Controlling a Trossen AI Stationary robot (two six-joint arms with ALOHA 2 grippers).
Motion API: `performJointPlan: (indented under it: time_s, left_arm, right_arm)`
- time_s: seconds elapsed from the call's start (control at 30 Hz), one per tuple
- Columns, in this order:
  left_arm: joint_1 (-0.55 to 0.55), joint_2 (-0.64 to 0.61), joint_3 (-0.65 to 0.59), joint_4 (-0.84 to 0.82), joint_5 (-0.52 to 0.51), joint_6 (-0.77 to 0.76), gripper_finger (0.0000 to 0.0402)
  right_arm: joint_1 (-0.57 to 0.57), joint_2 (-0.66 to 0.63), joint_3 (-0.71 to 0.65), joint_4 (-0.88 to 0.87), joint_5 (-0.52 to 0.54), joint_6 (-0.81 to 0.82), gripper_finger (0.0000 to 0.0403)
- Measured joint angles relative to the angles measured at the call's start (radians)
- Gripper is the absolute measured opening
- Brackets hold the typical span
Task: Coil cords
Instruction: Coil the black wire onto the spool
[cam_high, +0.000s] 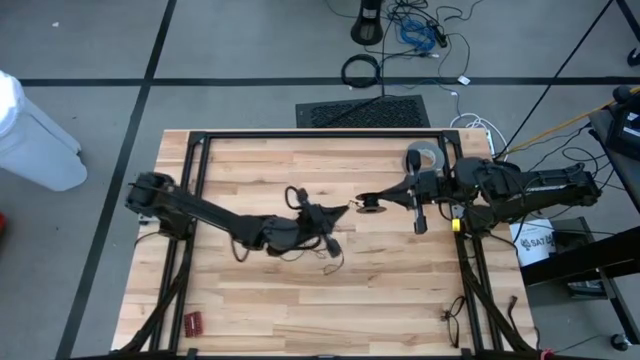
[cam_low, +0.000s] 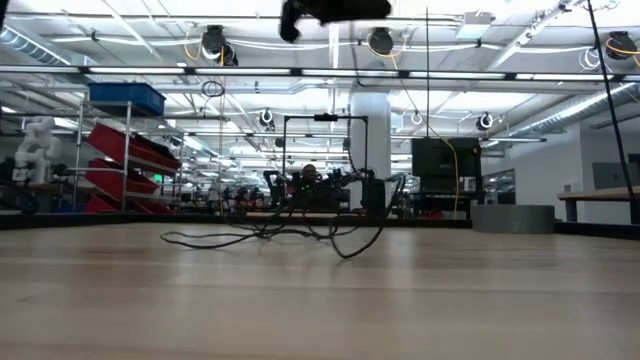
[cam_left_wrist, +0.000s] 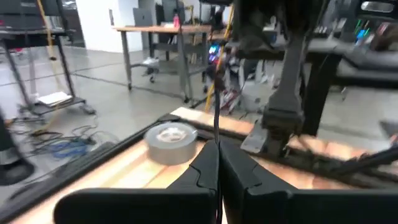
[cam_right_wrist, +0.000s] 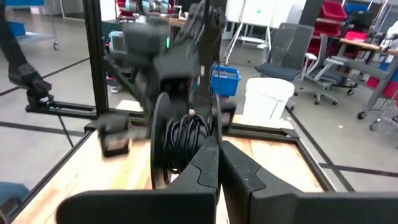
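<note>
Bare wooden table (cam_low: 320, 300) fills the near part of the low view, and beyond it the cord (cam_low: 262, 236), a very thin black wire, lies in loose loops on the boards at mid-table. From above, that wire (cam_high: 335, 250) trails in slack curls around the left gripper (cam_high: 343, 211), which sits near the table's middle with its two fingers pressed together. In the left wrist view a thin black strand rises straight up from the seam between those closed fingers (cam_left_wrist: 205, 171), so the gripper appears to be pinching the cord there. Just to its right, the right gripper (cam_high: 362, 203) reaches in from the right side, its fingers (cam_right_wrist: 208, 165) also pressed together, and it holds a small black spool (cam_right_wrist: 163, 140) on which several turns of black wire (cam_right_wrist: 186, 140) are already wound. The spool (cam_high: 372, 208) shows in the high view as a small dark ring at the right gripper's tip, close to the left gripper but not clearly touching it. A grey tape roll (cam_high: 422, 157) rests at the far right of the table, well apart from the cord; it also shows in the left wrist view (cam_left_wrist: 171, 142). A small red object (cam_high: 192, 322) lies at the near left corner, and a pair of glasses (cam_high: 452, 318) lies near the near right edge.
</note>
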Motion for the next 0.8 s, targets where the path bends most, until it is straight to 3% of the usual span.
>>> performJointPlan:
  time_s: [0.27,0.5,0.8]
  left_arm:
    - [-0.043,-0.223,0.000,-0.309,-0.088,0.000,0.0005]
    - [-0.078,-0.320,0.000,-0.325,-0.076,0.051,0.0005]
    - [-0.082,-0.352,0.000,-0.304,-0.029,0.062,0.0004]
  right_arm:
    - [0.000,0.000,0.000,-0.044,-0.017,0.000,0.0000]
    - [-0.003,0.011,0.000,-0.047,-0.015,0.000,0.0000]
    - [-0.048,0.089,0.000,-0.045,-0.017,-0.021,0.0000]
